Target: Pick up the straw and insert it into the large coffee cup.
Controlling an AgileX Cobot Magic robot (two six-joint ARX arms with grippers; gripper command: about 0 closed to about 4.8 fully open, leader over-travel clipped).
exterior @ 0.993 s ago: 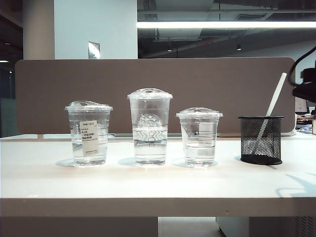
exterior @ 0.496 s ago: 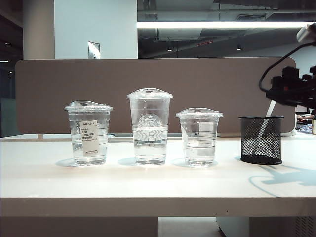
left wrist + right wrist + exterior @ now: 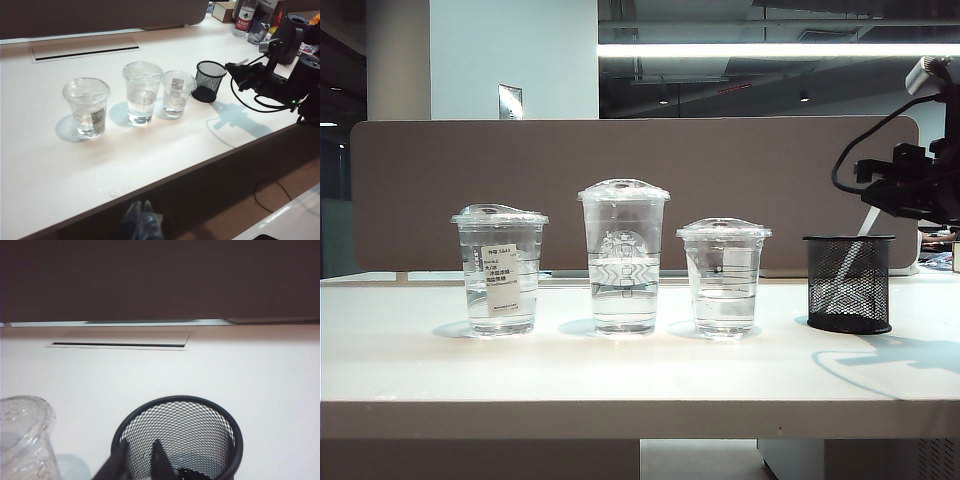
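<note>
The large coffee cup (image 3: 623, 255), tallest of the three with a domed lid and a faint round logo, stands in the middle of the row (image 3: 142, 92). The white straw (image 3: 868, 222) leans in a black mesh holder (image 3: 848, 283), and its top end (image 3: 241, 62) shows beside my right gripper (image 3: 867, 184). That gripper hangs just above the holder's rim (image 3: 177, 401). In the right wrist view its fingertips (image 3: 139, 447) stand a little apart with only mesh visible between them; the straw does not show there. My left gripper (image 3: 141, 210) sits shut high up, out past the table's front edge.
A clear cup with a white label (image 3: 500, 270) stands left of the large cup. A shorter clear cup (image 3: 724, 275) stands between the large cup and the holder, and its lid (image 3: 22, 435) shows close to my right gripper. A brown partition (image 3: 620, 160) runs behind the table.
My right arm has come in from the right edge and moved left over the mesh holder, now covering the straw's upper part. Cups and holder have not moved.
</note>
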